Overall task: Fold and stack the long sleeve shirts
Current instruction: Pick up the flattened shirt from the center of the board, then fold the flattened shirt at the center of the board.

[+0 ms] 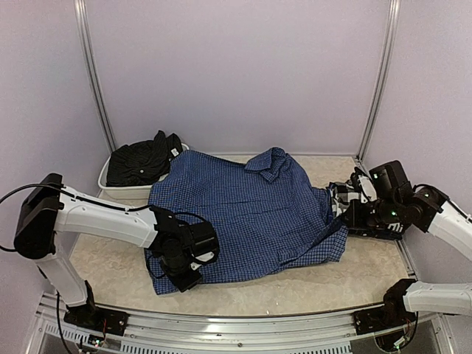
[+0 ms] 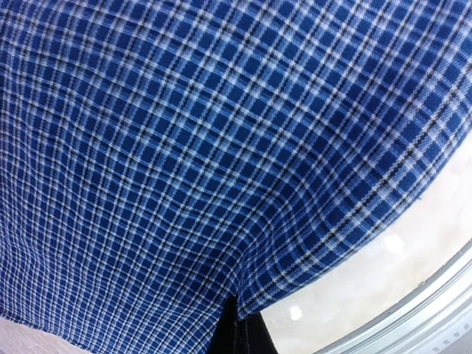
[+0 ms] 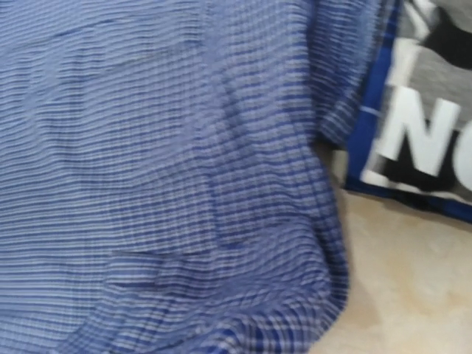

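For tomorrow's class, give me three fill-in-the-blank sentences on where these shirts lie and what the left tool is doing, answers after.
The black shirt lies in the white bin at the far ____ of the table.
The left tool is shut on the near corner of the spread shirt, whose colour is ____.
The lettering on the black-and-white shirt is ____.
Missing words: left; blue; white.
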Controlling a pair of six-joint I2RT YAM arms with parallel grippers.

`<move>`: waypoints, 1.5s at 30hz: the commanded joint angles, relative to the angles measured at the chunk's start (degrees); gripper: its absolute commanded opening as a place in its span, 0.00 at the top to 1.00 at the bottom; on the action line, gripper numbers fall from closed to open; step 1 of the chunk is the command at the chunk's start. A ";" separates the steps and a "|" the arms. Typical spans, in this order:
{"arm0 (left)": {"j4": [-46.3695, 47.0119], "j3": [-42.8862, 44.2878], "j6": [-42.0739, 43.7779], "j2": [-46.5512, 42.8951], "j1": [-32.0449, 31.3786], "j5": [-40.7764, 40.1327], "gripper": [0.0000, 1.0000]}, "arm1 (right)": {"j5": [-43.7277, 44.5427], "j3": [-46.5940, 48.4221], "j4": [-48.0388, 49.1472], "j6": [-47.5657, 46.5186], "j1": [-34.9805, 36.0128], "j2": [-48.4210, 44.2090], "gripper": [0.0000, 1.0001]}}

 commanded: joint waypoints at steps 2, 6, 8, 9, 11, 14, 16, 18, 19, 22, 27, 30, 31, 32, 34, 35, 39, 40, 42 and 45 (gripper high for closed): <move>-2.18 4.71 0.36 -3.75 2.36 -2.28 1.00 | -3.61 5.31 2.92 -2.76 -0.61 0.68 1.00; -3.50 8.36 2.46 -5.03 6.87 -3.87 1.00 | -2.55 8.76 3.37 -4.54 -0.65 3.52 1.00; -4.18 10.33 4.02 -5.42 9.43 -4.18 1.00 | -1.23 10.69 3.85 -5.49 -0.63 5.93 1.00; -4.48 11.37 4.85 -5.36 10.69 -4.28 1.00 | -0.51 11.72 3.99 -5.94 -0.61 7.23 1.00; -4.77 13.16 6.80 -5.29 13.29 -3.83 1.00 | 0.08 13.82 5.09 -6.91 -0.70 10.32 1.00; -5.11 15.39 9.41 -4.59 18.13 -2.89 1.00 | 2.97 17.26 7.18 -8.52 -1.08 14.74 1.00; -5.22 16.72 10.70 -3.50 21.31 -2.29 1.00 | 4.24 19.72 8.46 -9.84 -1.69 18.47 1.00; -5.17 17.47 11.55 -2.01 23.81 -1.85 1.00 | 4.53 22.92 9.43 -11.09 -2.34 22.36 1.00; -4.95 17.70 11.90 -1.09 24.86 -1.34 1.00 | 4.84 24.25 10.07 -11.71 -2.63 24.13 1.00; -4.22 18.65 12.63 1.81 27.00 -0.05 1.00 | 5.06 27.37 12.12 -13.39 -2.93 29.23 1.00; -3.18 19.95 13.33 5.45 28.33 1.15 1.00 | 4.44 31.79 13.66 -15.91 -3.07 37.27 1.00; -3.30 20.70 13.00 7.37 29.34 0.00 0.96 | 4.58 34.26 14.03 -17.48 -3.20 41.42 1.00; -3.39 21.07 12.76 7.96 29.62 -0.73 0.95 | 4.46 34.93 14.17 -18.22 -3.29 42.73 1.00; -3.48 21.30 12.57 8.31 29.86 -1.42 0.93 | 4.51 35.67 14.28 -18.70 -3.35 43.97 1.00; -3.51 21.66 12.22 8.92 30.41 -2.63 0.88 | 4.28 37.22 14.24 -19.49 -3.38 46.61 1.00; -3.57 21.71 12.03 9.38 30.68 -3.02 0.86 | 4.23 38.01 14.24 -19.84 -3.43 48.05 1.00; -3.63 20.93 11.87 9.78 31.19 -5.33 0.78 | 4.14 40.91 13.79 -20.63 -3.40 52.94 1.00; -3.70 20.57 11.88 9.78 31.27 -6.11 0.77 | 4.07 41.33 13.77 -20.74 -3.40 53.58 1.00; -3.62 19.95 11.63 9.70 31.44 -7.55 0.75 | 3.78 41.75 14.11 -20.87 -3.42 54.46 1.00; -3.65 18.92 11.30 9.35 32.00 -8.60 0.74 | 2.90 42.48 14.59 -21.26 -3.40 55.22 1.00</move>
